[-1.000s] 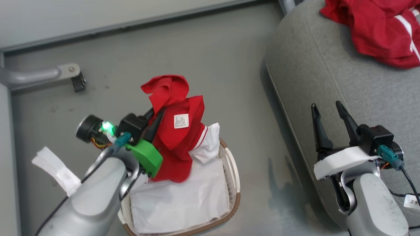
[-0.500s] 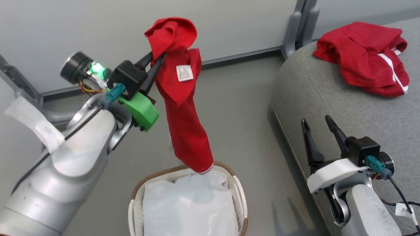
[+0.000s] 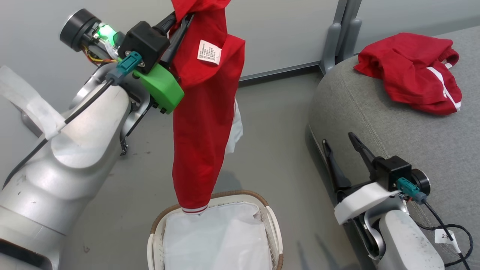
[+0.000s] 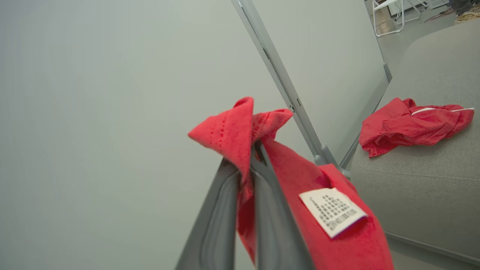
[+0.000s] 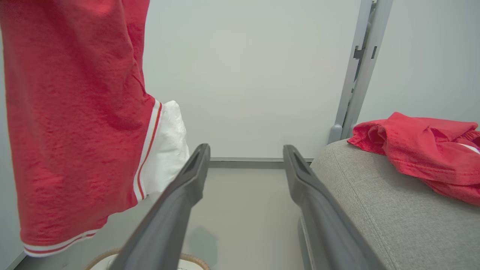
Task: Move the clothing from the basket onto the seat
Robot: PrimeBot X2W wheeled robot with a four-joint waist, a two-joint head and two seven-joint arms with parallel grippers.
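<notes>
My left gripper (image 3: 179, 18) is shut on a red garment with white stripe trim (image 3: 202, 123), pinching its top fold (image 4: 240, 127). The garment hangs long, its striped hem just above the basket (image 3: 270, 221), which holds only its white liner (image 3: 217, 240). The same garment hangs at the left of the right wrist view (image 5: 75, 112), a white panel behind it. Another red garment (image 3: 408, 71) lies crumpled on the grey seat (image 3: 375, 112). My right gripper (image 3: 339, 140) is open and empty beside the seat's rounded corner (image 5: 360, 195).
A pale wall with a grey upright post (image 3: 339, 33) stands behind the basket and the seat. Grey floor (image 3: 270, 150) lies between basket and seat. A cable with a tag (image 3: 446, 234) trails from my right arm over the seat.
My left gripper has lifted the red garment up out of the basket, which now holds only its liner. The head view has tilted up. The right gripper stays open.
</notes>
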